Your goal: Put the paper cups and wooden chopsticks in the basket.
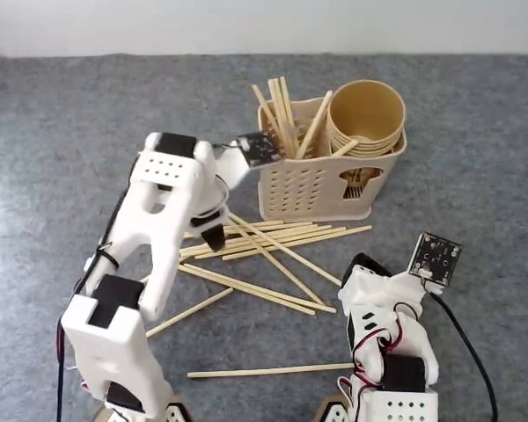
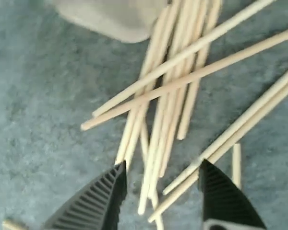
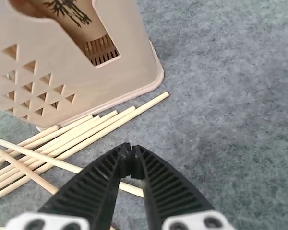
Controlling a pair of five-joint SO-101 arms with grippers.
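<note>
Left jaws of mine stand partly open, low over the loose wooden chopsticks (image 2: pixel 159 120) that lie crossed on the grey tabletop (image 1: pixel 62 123) just in front of the basket (image 1: pixel 310 189); several sticks run between the two tips. My right jaws are pressed shut on nothing, near the basket's front corner. Paper cups (image 1: pixel 367 112) sit stacked in the basket already, with a few sticks beside them. To pick well, I judge I should sink straight down until both tips meet the tabletop. I should straddle the tight bundle across its length, not the crossed singles, and close slowly so nothing rolls out or levers up a neighbour.
</note>
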